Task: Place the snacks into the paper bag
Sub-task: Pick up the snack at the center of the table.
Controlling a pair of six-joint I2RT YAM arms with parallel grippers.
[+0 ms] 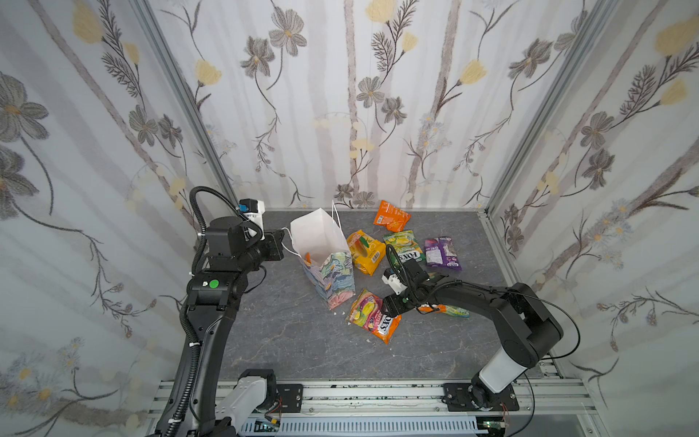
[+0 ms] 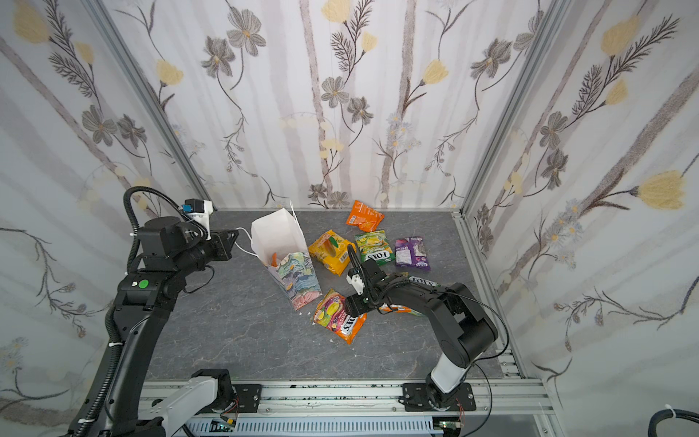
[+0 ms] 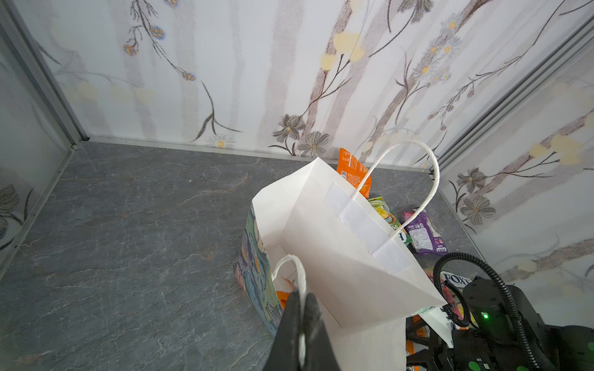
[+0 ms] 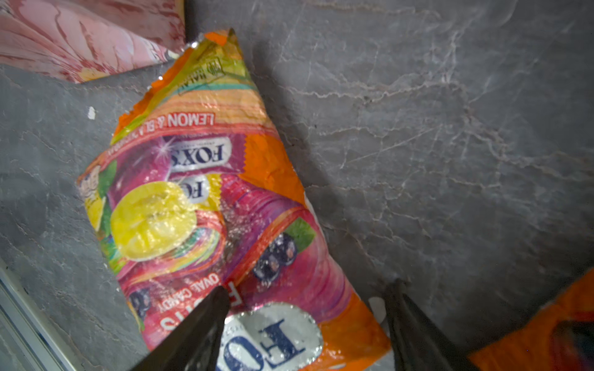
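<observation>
The paper bag (image 1: 333, 280) stands open in the middle of the table, white inside, with an orange snack (image 1: 308, 257) at its bottom. My left gripper (image 3: 300, 298) is shut on the bag's near white cord handle (image 3: 297, 269), at the bag's left rim in both top views (image 2: 234, 235). My right gripper (image 4: 310, 286) is open, low over a pink-yellow FOX'S packet (image 4: 205, 208) lying in front of the bag. Its fingers straddle the packet's end. To the right of the bag lie orange (image 1: 391, 215), yellow (image 1: 365, 251), green (image 1: 404, 248) and purple (image 1: 441, 253) snacks.
Another packet (image 1: 450, 311) lies partly hidden under my right arm. Flowered walls close in the grey marbled table (image 1: 295, 340) on three sides. An aluminium rail (image 1: 359, 393) carrying both arm bases runs along the front edge. Small white crumbs lie near the bag's foot.
</observation>
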